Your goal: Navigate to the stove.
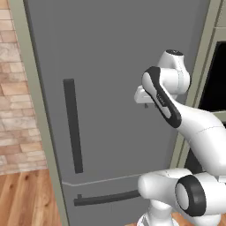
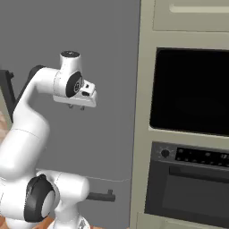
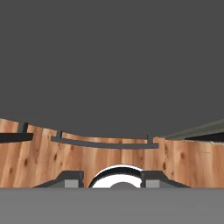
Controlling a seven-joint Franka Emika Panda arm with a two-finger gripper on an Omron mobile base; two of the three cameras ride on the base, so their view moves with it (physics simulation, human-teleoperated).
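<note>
The robot's white arm is nearest, its gripper [image 2: 77,107] empty, fingers apart. Behind, left to right: brick wall [image 1: 15,101], grey refrigerator [image 1: 110,66], built-in oven [image 2: 190,179]. No stove visible; navigation seems barely begun.

White arm [image 2: 27,134] rises at the left, its gripper [image 2: 76,107] hanging before the grey fridge door [image 2: 112,67]. At right, a black built-in microwave [image 2: 192,91] sits above a knobbed control panel [image 2: 197,155].

Grey fridge [image 1: 114,66] blocking fwd path
</note>
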